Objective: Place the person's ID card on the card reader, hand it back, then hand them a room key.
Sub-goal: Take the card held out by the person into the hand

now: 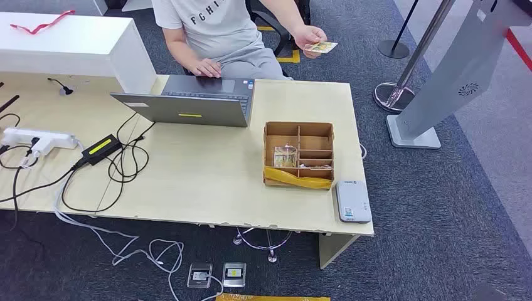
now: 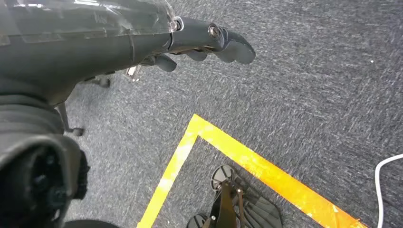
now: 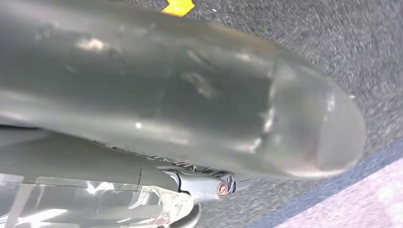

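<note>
A person in a grey T-shirt sits behind the desk and holds a yellowish ID card (image 1: 321,46) out to the side in one hand; their other hand rests on the laptop. The grey card reader (image 1: 353,200) lies flat at the desk's near right corner. Beside it a compartmented cardboard box (image 1: 298,153) holds room key cards (image 1: 285,157). My left hand (image 2: 204,42) hangs above the carpet with its fingers stretched out and nothing in it. My right hand (image 3: 199,109) also hangs low over the floor, its thumb straight and bare; its fingers are mostly hidden.
An open laptop (image 1: 194,103) sits at the desk's far edge, with a power brick, cables and a white power strip (image 1: 37,139) to the left. A white counter block (image 1: 69,44) stands at the back left. A grey kiosk stand (image 1: 439,88) and a barrier post are on the carpet to the right.
</note>
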Robot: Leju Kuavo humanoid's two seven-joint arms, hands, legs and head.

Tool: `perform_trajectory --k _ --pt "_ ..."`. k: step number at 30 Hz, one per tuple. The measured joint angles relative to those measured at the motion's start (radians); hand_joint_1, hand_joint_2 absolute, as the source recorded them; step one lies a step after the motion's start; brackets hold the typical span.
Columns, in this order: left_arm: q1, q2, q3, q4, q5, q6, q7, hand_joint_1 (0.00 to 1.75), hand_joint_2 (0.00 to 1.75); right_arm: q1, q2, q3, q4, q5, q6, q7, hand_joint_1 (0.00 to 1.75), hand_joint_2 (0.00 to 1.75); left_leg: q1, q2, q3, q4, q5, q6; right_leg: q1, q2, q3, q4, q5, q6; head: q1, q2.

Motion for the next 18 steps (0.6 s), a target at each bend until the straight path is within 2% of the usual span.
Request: perform_trajectory --k 7,9,11,18 --pt "-0.001 0.006 -0.001 0.001 -0.013 -0.031 0.030 0.00 0.00 0.020 -0.076 -0.073 -0.089 -0.030 0.000 0.044 0.00 0.00 -0.001 0.001 0.000 0.000 -0.001 0.001 -0.001 0.001 0.000 0.000 0.000 0.000 0.000 0.000" --pt "-0.001 0.004 -0.002 0.001 -0.019 -0.044 0.043 0.00 0.00 0.018 -0.110 -0.096 -0.119 -0.043 0.000 0.065 0.00 0.87 -0.002 0.001 0.000 0.000 -0.001 0.001 -0.002 0.001 0.000 0.000 0.000 0.001 0.000 0.000" --pt "-0.001 0.002 -0.004 0.001 -0.027 -0.053 0.054 0.00 0.00 0.008 -0.170 -0.118 -0.153 -0.048 0.000 0.095 0.00 1.75 -0.003 0.001 -0.001 0.000 -0.001 0.001 -0.003 0.001 0.000 0.000 0.001 0.001 0.000 0.000" --pt "-0.005 0.004 -0.008 0.001 -0.031 -0.055 0.060 0.00 0.00 -0.120 -0.420 -0.128 -0.213 -0.106 0.000 0.107 0.00 1.75 -0.005 0.003 -0.002 0.000 0.001 0.004 -0.006 0.003 0.000 0.000 0.003 0.004 0.000 0.000"
